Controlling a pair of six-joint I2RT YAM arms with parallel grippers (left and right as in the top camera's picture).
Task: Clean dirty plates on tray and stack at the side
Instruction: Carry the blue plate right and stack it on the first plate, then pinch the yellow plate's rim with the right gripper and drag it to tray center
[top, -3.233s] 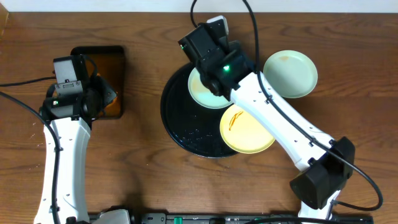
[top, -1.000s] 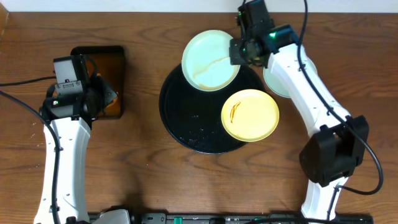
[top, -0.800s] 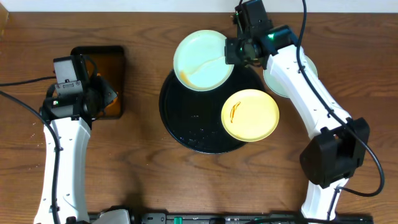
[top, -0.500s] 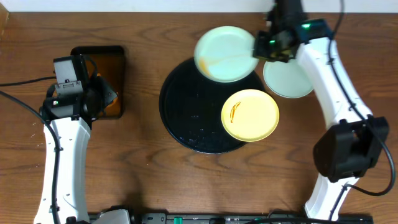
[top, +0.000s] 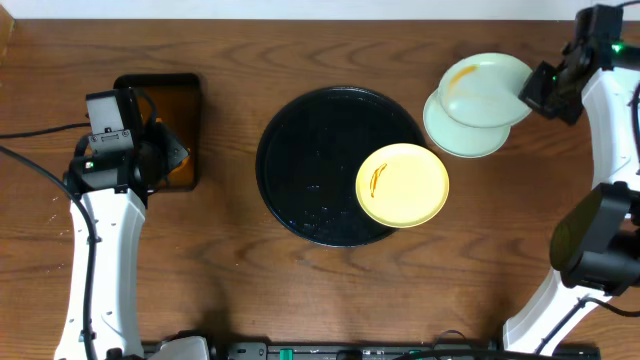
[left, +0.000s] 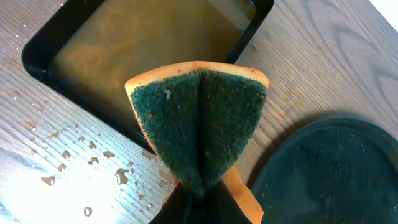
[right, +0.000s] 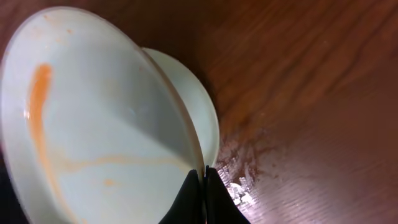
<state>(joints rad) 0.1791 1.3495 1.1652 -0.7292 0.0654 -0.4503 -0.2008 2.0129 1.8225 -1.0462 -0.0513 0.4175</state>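
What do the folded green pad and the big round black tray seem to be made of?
The folded green pad looks like foam sponge with a coarse fibrous scouring face, matte and fuzzy. The big round black tray is probably plastic: glossy, speckled, catching light.

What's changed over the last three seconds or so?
The right pincer, shut on the streaked blue-green plate at its rim, carried it off the tray and rightward; it is now over the other blue-green plate beside the tray. Unchanged: yellow plate on the tray, left pincer gripping the sponge by the small liquid tray.
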